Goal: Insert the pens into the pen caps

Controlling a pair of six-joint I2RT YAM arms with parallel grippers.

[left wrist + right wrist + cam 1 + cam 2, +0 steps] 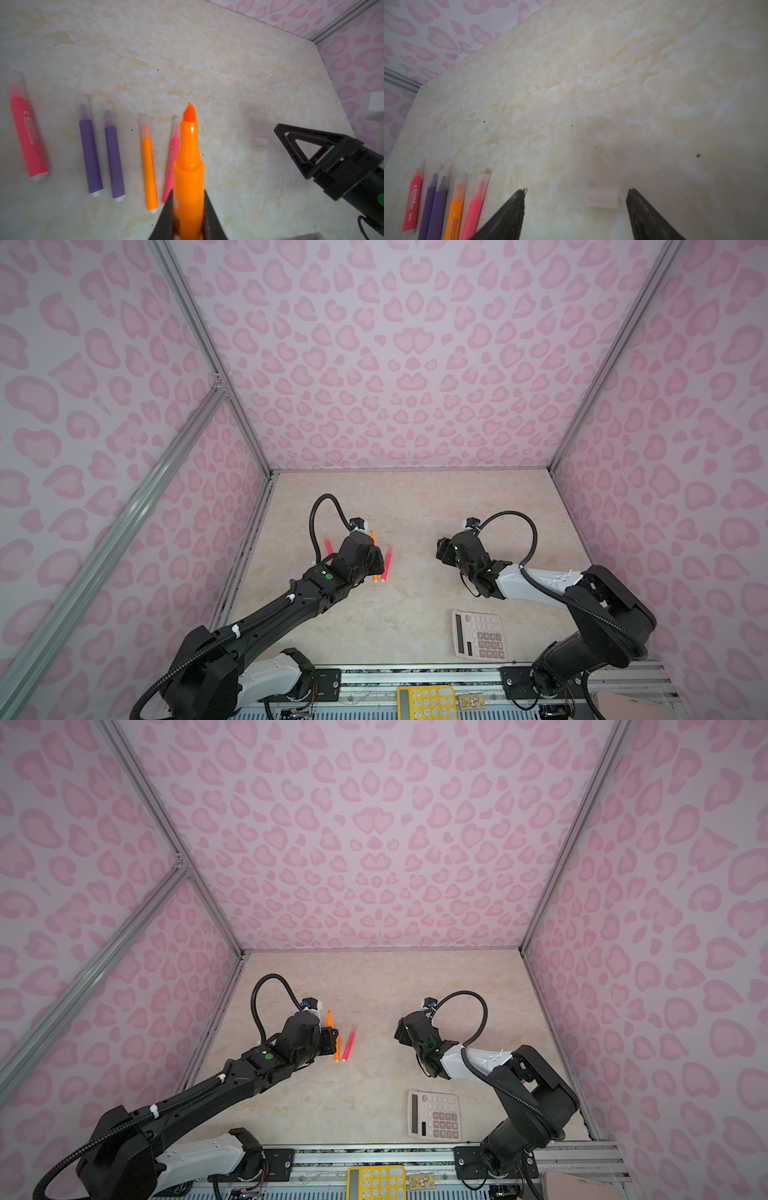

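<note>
My left gripper [188, 193] is shut on an orange pen [189, 158] whose bare tip points away from the wrist. Five other pens lie side by side on the table, each with a clear cap on its tip: a pink-red one [28, 137], two purple ones [90, 158], an orange one [148, 170] and a second pink-red one [173, 158]. One loose clear pen cap [601, 197] lies flat on the table. My right gripper [577, 191] is open, low over the table, with the cap between its fingers and nearer one of them. In both top views the left arm hides most of the pens.
A pale calculator [480, 632] lies on the beige table in front of the right arm. A yellow calculator [426, 701] sits on the front rail. Pink patterned walls close in the table on three sides. The right gripper's finger [282, 133] shows near the loose cap [259, 141].
</note>
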